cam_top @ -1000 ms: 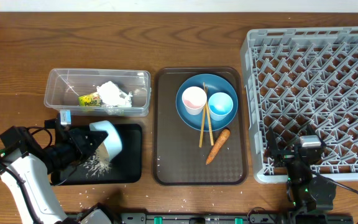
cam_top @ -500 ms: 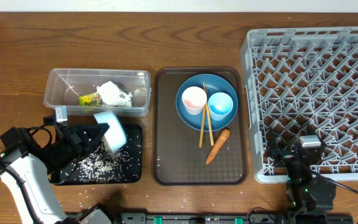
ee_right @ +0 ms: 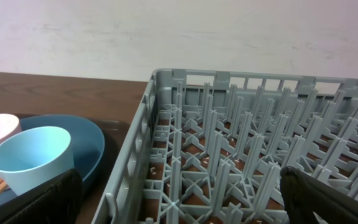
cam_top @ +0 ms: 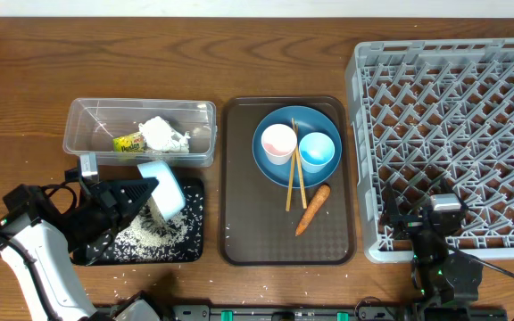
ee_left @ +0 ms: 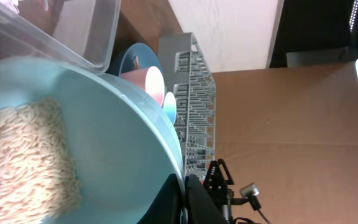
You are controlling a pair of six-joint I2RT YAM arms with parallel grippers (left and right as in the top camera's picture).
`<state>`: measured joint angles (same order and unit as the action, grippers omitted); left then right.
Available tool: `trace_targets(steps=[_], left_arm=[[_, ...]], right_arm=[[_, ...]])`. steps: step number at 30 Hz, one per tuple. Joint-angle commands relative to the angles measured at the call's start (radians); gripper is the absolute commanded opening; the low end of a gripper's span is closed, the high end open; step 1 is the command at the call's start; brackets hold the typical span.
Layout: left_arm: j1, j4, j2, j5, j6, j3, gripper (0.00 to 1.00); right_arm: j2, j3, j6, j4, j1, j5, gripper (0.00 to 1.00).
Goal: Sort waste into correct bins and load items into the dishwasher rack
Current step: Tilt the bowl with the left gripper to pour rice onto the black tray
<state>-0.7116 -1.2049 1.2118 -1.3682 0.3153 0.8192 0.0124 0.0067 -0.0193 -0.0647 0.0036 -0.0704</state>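
As we read outward from the robot's edge, with twelve o'clock at the table's far side, we enter the following.

1. Right gripper (cam_top: 419,216): jaws wide apart, holding nothing, parked at the near-left corner of the dishwasher rack (cam_top: 471,98).

2. Left gripper (cam_top: 136,194): clamped on the rim of the light-blue bowl (cam_top: 161,185), which hangs tilted over the black tray (cam_top: 188,255). Rice (cam_top: 150,234) lies scattered on that tray at six o'clock from the bowl. The wrist view shows more grains inside the bowl.

3. Brown tray (cam_top: 239,241), at three o'clock from the bowl: carrot (cam_top: 312,209), chopsticks (cam_top: 294,185), and a dark-blue plate (cam_top: 275,171) carrying a pink cup (cam_top: 279,143) and a blue cup (cam_top: 317,152).

4. Clear tub (cam_top: 80,134), at twelve o'clock from the bowl: tissue (cam_top: 161,132) and wrapper (cam_top: 128,143) inside.

Remark: we judge the emptying unfinished. Once it is done, the bowl's destination lies toward three o'clock, across the brown tray and well apart from the left arm. The right arm is much the nearer to the rack.
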Motion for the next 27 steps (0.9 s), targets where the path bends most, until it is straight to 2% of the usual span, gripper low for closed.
trace_targets(steps=[1,6,14,22,24,27], left_arm=[[-0.005,-0.022,-0.010,-0.063,0.024,-0.004,0.06],[-0.019,0.026,-0.010,-0.052,0.016,-0.004,0.06],[-0.118,0.056,-0.007,-0.013,-0.007,-0.004,0.06],[-0.175,-0.021,0.007,-0.007,0.006,-0.004,0.06],[-0.175,0.038,0.010,0.010,0.015,-0.004,0.06],[-0.175,0.097,0.029,0.095,-0.075,-0.004,0.06]], right_arm=[[-0.003,-0.001,-0.004,-0.004,-0.006,0.003,0.99],[-0.003,-0.001,-0.004,-0.004,-0.006,0.003,0.99],[-0.003,-0.001,-0.004,-0.004,-0.006,0.003,0.99],[-0.003,-0.001,-0.004,-0.004,-0.006,0.003,0.99],[-0.003,-0.001,-0.004,-0.004,-0.006,0.003,0.99],[-0.003,-0.001,-0.004,-0.004,-0.006,0.003,0.99]])
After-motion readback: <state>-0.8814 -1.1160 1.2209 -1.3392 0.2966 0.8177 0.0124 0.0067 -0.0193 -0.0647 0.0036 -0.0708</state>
